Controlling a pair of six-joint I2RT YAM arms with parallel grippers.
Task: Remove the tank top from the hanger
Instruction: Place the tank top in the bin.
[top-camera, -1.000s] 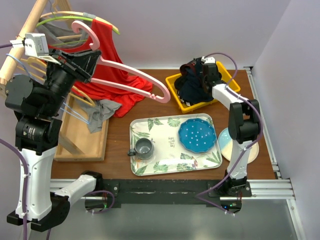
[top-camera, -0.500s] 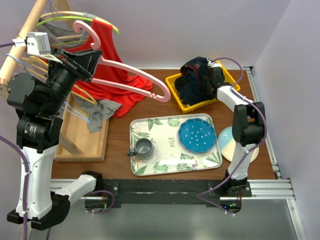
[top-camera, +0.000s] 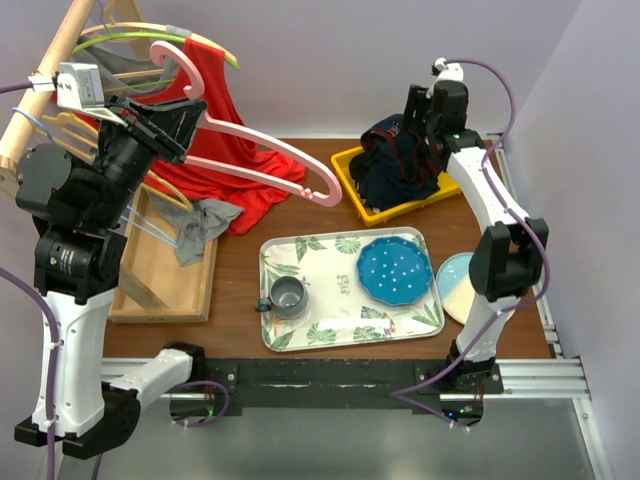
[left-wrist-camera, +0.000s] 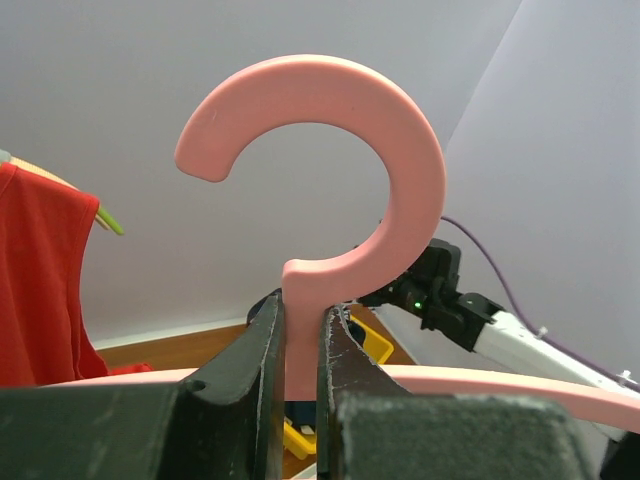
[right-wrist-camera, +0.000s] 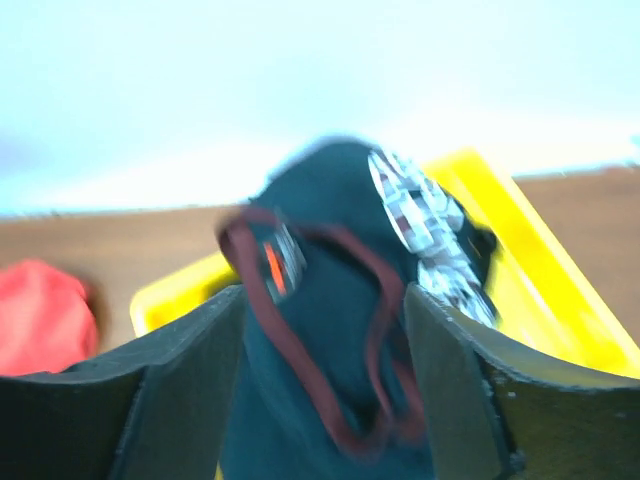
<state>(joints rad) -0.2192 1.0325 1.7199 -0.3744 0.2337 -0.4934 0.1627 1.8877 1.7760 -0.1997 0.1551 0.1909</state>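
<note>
A pink hanger (top-camera: 270, 150) hangs bare in the air over the table's back left. My left gripper (top-camera: 185, 112) is shut on its neck, just under the hook (left-wrist-camera: 330, 110), with both fingers pressed against the pink stem in the left wrist view (left-wrist-camera: 300, 310). The dark navy tank top (top-camera: 385, 165) with maroon trim lies heaped in a yellow bin (top-camera: 350, 165) at the back right. My right gripper (top-camera: 418, 122) hovers just above the heap, open. In the right wrist view its fingers (right-wrist-camera: 325, 300) stand wide on either side of the blurred tank top (right-wrist-camera: 330, 250), holding nothing.
A red garment (top-camera: 215, 110) hangs on a green hanger from the wooden rack (top-camera: 60, 50) at the back left. Below it are a wooden crate (top-camera: 170, 285) and a grey cloth (top-camera: 205, 225). A floral tray (top-camera: 330, 320) holds a grey mug (top-camera: 288, 295) and a blue plate (top-camera: 394, 270). A pale plate (top-camera: 455, 290) lies to its right.
My right gripper opened, let go of the tank top in the yellow bin, and rose toward the back right. The left gripper and hanger have barely moved.
</note>
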